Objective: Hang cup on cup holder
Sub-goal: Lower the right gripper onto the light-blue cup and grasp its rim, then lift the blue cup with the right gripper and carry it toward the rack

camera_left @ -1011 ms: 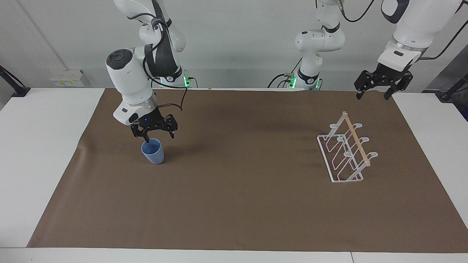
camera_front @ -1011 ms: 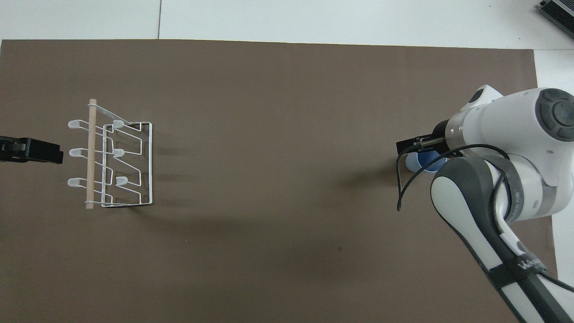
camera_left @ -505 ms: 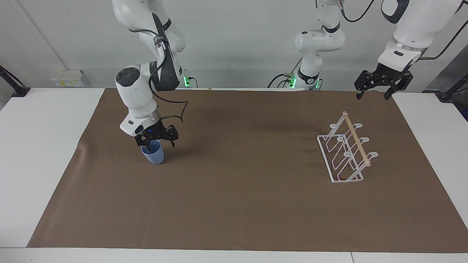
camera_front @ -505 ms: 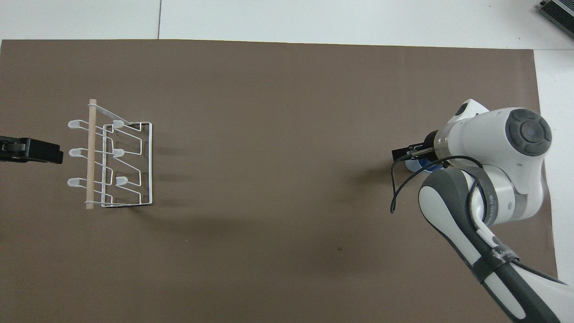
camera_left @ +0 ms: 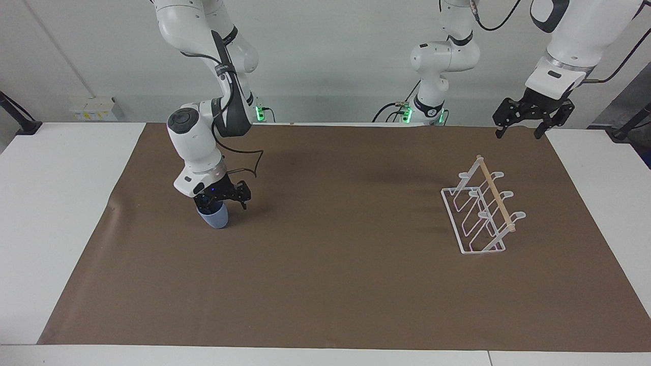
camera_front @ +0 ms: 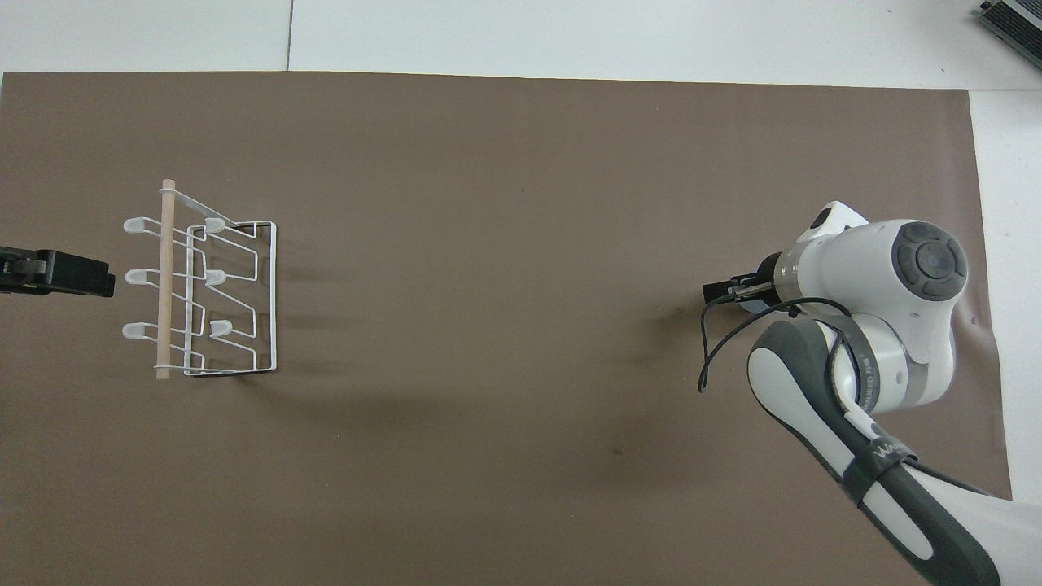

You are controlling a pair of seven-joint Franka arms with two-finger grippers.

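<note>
The light-blue cup [camera_left: 214,219] stands upright on the brown mat toward the right arm's end of the table. My right gripper [camera_left: 224,202] is low on it and open, with one finger inside the cup's mouth and the other outside its rim. In the overhead view the right arm's wrist [camera_front: 863,273] covers the cup. The white wire cup holder [camera_left: 480,216] with its wooden rod stands toward the left arm's end and holds no cup; it also shows in the overhead view [camera_front: 207,293]. My left gripper [camera_left: 518,131] waits open in the air near the holder.
The brown mat [camera_left: 335,274] covers most of the white table [camera_left: 56,203] and has a wrinkle at its edge near the cup. A black cable [camera_left: 253,163] loops off the right wrist. The left gripper [camera_front: 77,275] shows at the overhead view's edge beside the holder.
My right gripper has come down onto the cup, one finger going into its mouth. The cup, the holder and the left arm have not moved.
</note>
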